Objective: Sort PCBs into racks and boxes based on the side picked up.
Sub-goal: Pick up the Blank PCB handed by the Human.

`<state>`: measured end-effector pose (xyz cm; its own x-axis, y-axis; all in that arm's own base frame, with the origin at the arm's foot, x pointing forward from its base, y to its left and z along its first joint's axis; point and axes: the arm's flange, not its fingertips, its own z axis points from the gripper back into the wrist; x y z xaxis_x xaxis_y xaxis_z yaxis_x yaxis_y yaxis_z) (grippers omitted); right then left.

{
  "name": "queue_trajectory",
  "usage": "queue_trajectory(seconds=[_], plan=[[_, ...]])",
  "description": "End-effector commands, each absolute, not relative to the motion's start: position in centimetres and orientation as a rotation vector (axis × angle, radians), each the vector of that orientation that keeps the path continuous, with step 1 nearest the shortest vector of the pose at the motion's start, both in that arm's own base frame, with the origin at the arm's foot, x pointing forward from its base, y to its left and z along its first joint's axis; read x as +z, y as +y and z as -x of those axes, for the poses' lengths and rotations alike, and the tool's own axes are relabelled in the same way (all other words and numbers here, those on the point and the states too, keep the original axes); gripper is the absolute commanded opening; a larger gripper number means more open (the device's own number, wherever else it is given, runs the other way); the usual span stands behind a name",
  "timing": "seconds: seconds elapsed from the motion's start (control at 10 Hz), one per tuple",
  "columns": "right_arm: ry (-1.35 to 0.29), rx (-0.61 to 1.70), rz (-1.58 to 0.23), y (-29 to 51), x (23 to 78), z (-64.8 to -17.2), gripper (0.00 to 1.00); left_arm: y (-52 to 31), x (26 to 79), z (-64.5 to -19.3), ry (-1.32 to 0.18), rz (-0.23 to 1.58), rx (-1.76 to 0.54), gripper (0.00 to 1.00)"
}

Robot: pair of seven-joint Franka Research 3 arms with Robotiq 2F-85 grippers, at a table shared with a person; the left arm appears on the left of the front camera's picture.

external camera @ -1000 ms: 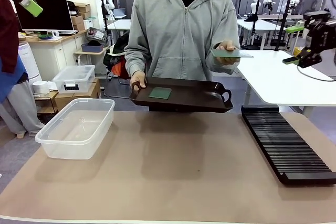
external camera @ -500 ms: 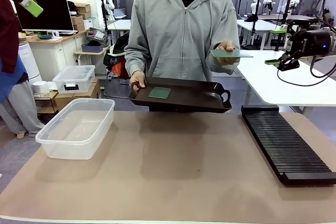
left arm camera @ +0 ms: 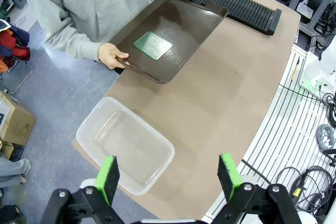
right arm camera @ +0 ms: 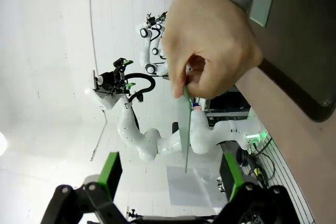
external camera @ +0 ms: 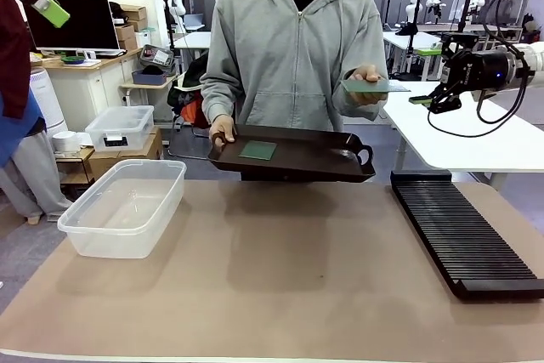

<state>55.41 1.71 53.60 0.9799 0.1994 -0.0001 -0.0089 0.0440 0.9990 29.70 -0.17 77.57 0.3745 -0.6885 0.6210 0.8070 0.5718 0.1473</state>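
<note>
HANDOVER AT THE SORTING TABLE: A person's hand [external camera: 364, 95] is offering one PCB [external camera: 387, 87] flat at chest height beyond the far edge of the table [external camera: 280, 286], while the second PCB [external camera: 258, 150] is lying near the left end of the dark handled tray [external camera: 327, 174] that the other hand [external camera: 223, 131] is gripping. The boards are looking thin, light and stiff, probably slick and easily scratched on their faces, so the free edge jutting past the fingers is appearing the safest place to pinch. The right gripper [external camera: 427, 104] is hanging level with the offered board and just beside it, arm stretched sideways, jaws spread wide, the board standing edge-on between its pads [right arm camera: 111, 174]. The left gripper [left arm camera: 168, 179] is hovering high, equally wide, looking down on the clear tub [left arm camera: 123, 142] by the table's left edge; the black slotted rack [external camera: 463, 235] is lying along the right edge
</note>
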Motion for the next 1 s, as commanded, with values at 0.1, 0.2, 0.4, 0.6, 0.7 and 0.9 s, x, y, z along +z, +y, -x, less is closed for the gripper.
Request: queue_trajectory(seconds=[0.1,0.2,0.4,0.6,0.7,0.9], plan=[[0.153,0.160,-1.520,1.7,53.6,-55.4,1.00,-0.1,77.4,-29.7,-0.698,0.203,-0.971,1.00],[0.145,0.185,-1.532,2.6,53.2,-56.2,1.00,-0.1,77.4,-29.7,-0.698,0.203,-0.971,1.00],[0.156,0.160,-1.571,4.3,52.5,-57.6,1.00,-0.1,77.4,-29.7,-0.698,0.203,-0.971,1.00],[0.153,0.165,-1.571,5.1,52.4,-57.9,1.00,-0.1,77.4,-29.7,-0.698,0.203,-0.971,1.00],[0.153,0.176,-1.569,5.2,52.5,-57.9,1.00,-0.1,77.4,-29.7,-0.698,0.203,-0.971,1.00],[0.139,0.193,-1.552,5.6,52.9,-58.0,1.00,-0.1,77.4,-29.7,-0.698,0.203,-0.971,1.00]])
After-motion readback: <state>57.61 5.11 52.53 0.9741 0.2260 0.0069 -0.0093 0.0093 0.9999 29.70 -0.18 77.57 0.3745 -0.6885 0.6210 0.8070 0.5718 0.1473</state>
